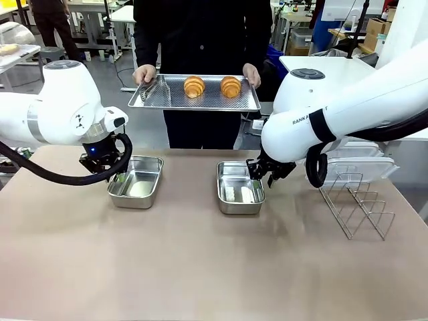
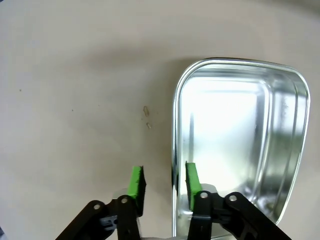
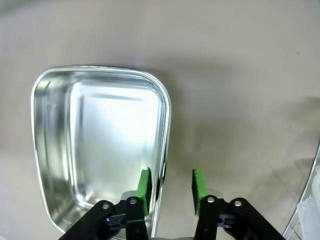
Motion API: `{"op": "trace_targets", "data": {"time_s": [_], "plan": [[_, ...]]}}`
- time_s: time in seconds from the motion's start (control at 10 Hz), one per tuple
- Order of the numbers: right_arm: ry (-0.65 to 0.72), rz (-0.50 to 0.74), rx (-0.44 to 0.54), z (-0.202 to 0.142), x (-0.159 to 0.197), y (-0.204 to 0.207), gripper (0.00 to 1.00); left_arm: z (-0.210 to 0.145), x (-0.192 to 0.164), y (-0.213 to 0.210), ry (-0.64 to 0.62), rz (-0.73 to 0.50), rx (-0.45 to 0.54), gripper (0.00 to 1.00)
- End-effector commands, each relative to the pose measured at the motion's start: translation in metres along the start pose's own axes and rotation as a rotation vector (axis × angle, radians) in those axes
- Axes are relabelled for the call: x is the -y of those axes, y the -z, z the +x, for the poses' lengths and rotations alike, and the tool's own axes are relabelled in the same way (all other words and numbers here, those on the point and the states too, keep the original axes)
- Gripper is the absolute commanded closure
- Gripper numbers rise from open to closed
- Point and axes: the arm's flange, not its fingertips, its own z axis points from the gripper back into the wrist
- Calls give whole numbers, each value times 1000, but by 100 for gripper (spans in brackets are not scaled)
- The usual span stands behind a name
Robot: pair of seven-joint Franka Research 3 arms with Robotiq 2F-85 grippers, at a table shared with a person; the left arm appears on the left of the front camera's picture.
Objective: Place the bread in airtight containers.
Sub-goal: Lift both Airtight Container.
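Nothing packed yet: the 2 croissants (image 1: 194, 86) sit on the tray (image 1: 212, 99) the person holds beyond the table (image 1: 200, 267). Left pan (image 1: 137, 188) and right pan (image 1: 239, 195) lie empty. Left tool (image 2: 162, 182) and right tool (image 3: 171, 187) each straddle a rim, released. Filling and lidding remain.

Table (image 1: 200, 267) is topped with a plain matte beige-brown surface. Two small shiny stainless-steel pans with rounded corners are set directly on it, open-topped and well apart, long sides running away from the robot. Left pan (image 1: 136, 182) is placed left of centre, right pan (image 1: 240, 188) just right of centre. Wire rack (image 1: 356, 204) is stood on the right side, apart from right pan. Stack of clear white-rimmed lids (image 1: 364, 164) is seen just behind the rack, partly hidden. A few small pale specks (image 2: 146, 117) are noted on the table beside left pan.
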Motion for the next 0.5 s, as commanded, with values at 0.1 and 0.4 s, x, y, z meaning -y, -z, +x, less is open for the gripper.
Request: {"op": "trace_targets", "data": {"time_s": [0.1, 0.4], "plan": [[31, -47, 1, -7, -3, -2, 100, -6, -6, -1, 21, 21, 0, 100], [44, -43, 0, -5, -2, -5, 100, -3, -6, -6, 18, 14, -11, 100]]}}
